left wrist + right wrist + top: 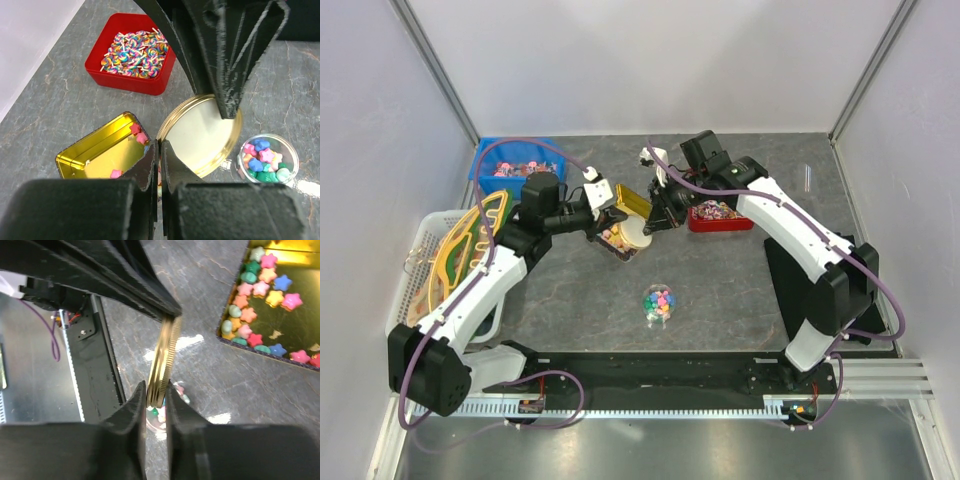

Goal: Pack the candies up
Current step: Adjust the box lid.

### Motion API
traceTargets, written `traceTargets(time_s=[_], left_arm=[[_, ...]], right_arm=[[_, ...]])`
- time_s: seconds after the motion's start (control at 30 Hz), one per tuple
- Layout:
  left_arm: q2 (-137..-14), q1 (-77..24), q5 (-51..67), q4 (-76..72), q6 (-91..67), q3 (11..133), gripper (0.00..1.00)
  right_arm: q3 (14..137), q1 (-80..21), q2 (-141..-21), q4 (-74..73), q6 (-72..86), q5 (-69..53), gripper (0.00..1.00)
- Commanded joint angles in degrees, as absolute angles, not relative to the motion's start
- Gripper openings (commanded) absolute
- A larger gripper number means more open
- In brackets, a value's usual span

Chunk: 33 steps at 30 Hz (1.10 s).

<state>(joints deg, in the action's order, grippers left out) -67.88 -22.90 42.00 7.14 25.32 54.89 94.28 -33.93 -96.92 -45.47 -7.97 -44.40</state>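
Top: your left gripper and right gripper crowd the gold tin; you can't read the fingers here. Left wrist: left fingers nearly touching, tin corner hidden behind them; candies sit in the clear jar. Right wrist: right fingers clamp the round gold lid edge-on, jar mostly hidden.

robotics lab test cell, plain white panel walls, aluminium corner posts, grey marbled surface, white left arm and right arm bolted to a black base rail, slotted cable duct
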Motion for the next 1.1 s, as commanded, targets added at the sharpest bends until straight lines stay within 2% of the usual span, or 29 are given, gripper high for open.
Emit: traceTargets(time_s=[0.0, 0.03, 0.13, 0.17, 0.3, 0.33, 0.47, 0.6, 0.8, 0.93, 0.97, 1.07], left_arm=[[-66.9, -23.1, 41.8, 4.0, 23.8, 54.8, 0.02], [-66.9, -23.1, 41.5, 4.1, 23.8, 54.9, 0.02], [-66.6, -23.0, 40.8, 4.7, 24.0, 55.2, 0.17], [-66.5, -22.9, 40.6, 4.9, 24.0, 55.5, 0.31], [-66.2, -22.5, 41.2, 6.5, 23.6, 56.7, 0.53], [-66.1, -22.2, 41.5, 6.9, 23.6, 56.9, 0.55], [-65.8, -21.3, 43.1, 8.3, 23.2, 57.8, 0.61], [-68.0, -18.0, 46.7, 11.4, 20.1, 61.3, 0.60], [-76.7, -10.6, 59.8, 15.0, 9.0, 68.7, 0.61], [-82.2, -10.3, 68.5, 17.8, 3.8, 73.4, 0.65], [-83.2, -10.3, 70.0, 17.9, 1.7, 74.6, 0.66], [-85.8, -10.2, 74.0, 17.9, -1.6, 76.3, 0.62]], right_arm=[[97.1, -35.5, -97.1, -44.6, -9.1, -43.1, 0.11], [97.1, -35.5, -96.9, -44.6, -9.4, -42.1, 0.08], [97.4, -35.6, -95.8, -45.8, -11.3, -38.6, 0.05], [97.3, -35.6, -95.5, -46.2, -11.8, -36.8, 0.05], [96.2, -35.6, -93.3, -46.6, -14.0, -32.7, 0.03], [95.9, -35.6, -92.9, -46.6, -14.7, -31.7, 0.02], [94.9, -35.7, -90.9, -46.1, -16.7, -27.3, 0.01], [91.9, -35.8, -87.5, -43.9, -20.2, -20.0, 0.00], [81.9, -38.3, -79.9, -35.5, -28.0, -4.0, 0.00], [73.2, -46.0, -75.1, -23.8, -34.7, 11.8, 0.00], [71.2, -47.5, -73.7, -20.9, -36.2, 20.6, 0.00], [63.4, -53.0, -72.2, -8.2, -43.8, 34.0, 0.00]])
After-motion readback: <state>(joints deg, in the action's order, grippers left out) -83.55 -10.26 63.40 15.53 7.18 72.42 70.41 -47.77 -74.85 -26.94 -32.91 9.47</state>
